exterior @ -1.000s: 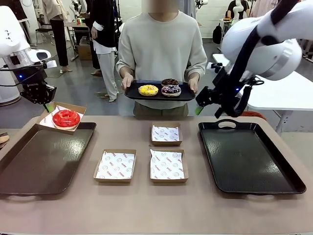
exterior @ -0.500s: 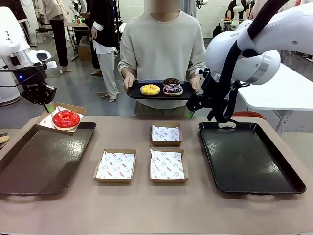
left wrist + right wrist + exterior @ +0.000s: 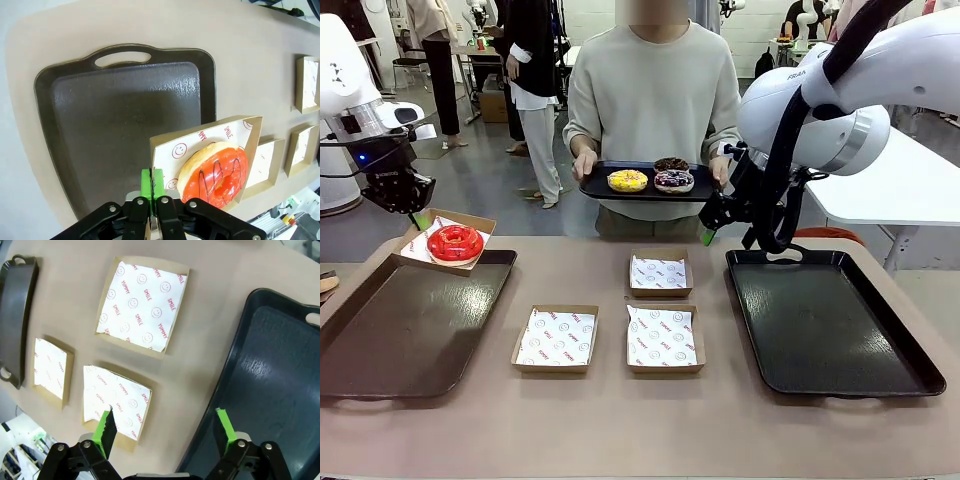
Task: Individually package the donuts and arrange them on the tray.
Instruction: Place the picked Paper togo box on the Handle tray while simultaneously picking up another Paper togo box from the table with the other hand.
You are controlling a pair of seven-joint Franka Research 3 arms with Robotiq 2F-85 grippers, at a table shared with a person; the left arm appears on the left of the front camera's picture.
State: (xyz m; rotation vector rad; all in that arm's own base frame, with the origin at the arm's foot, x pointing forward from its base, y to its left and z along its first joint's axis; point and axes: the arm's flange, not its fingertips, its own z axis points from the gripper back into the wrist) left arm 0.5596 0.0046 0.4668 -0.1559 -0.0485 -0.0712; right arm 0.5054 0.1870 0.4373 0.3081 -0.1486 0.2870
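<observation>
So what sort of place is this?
Probably a robotics lab, not a bakery: a staged table with trays and paper-lined boxes, a white workbench behind, bystanders on an open grey floor.

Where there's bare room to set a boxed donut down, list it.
The left tray is bare apart from its far corner, where the left gripper holds a box with the red donut; the right tray is bare. The table's near strip is free. Crowded: three boxes mid-table.
</observation>
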